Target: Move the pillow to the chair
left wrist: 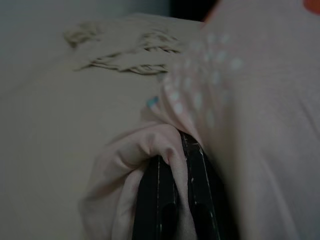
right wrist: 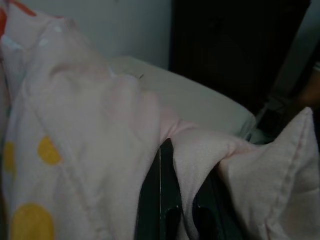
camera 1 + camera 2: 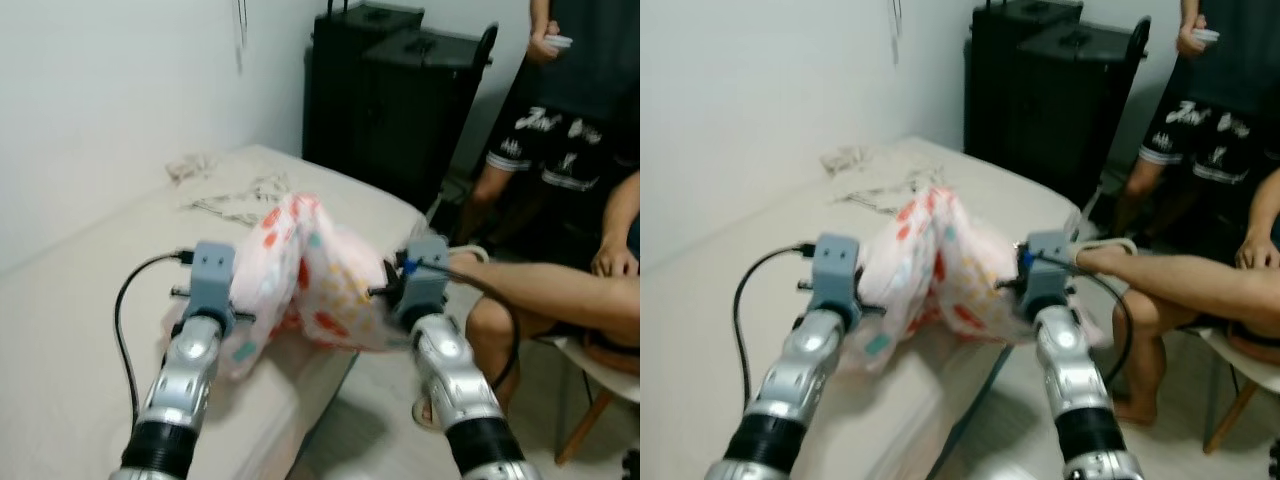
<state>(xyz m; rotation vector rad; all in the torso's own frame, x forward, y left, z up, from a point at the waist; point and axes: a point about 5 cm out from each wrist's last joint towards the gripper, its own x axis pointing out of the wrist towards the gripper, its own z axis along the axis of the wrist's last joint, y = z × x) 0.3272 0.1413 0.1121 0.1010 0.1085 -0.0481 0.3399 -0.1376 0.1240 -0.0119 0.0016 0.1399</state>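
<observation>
A bed (image 3: 80, 290) with a plain cream cover runs along the white wall, with a black cabinet (image 3: 400, 90) beyond its far corner. Beside the bed a seated person (image 3: 560, 290) occupies a pale chair (image 3: 600, 380) with wooden legs, and a second person (image 3: 560, 100) stands behind. The pillow (image 3: 305, 275), pink with orange, yellow and blue spots, is held between the two arms above the near edge of the bed, folded upward into a ridge at its middle, its lower corners drooping toward the cover. A small crumpled cloth (image 3: 230, 190) lies farther up the bed, well apart from the pillow. The left gripper (image 1: 177, 200) has its fingers pressed together on a gathered fold of the pillow's fabric; the right gripper (image 2: 177, 200) likewise pinches a fold at the opposite side. The pillow appears light, soft and springy: it holds its arched shape between the grippers, so pinches at two opposite edges carry it best, and thin fabric may slip from the fingers if the arms pull apart. The visible chair is occupied, so the placing spot cannot be judged.
</observation>
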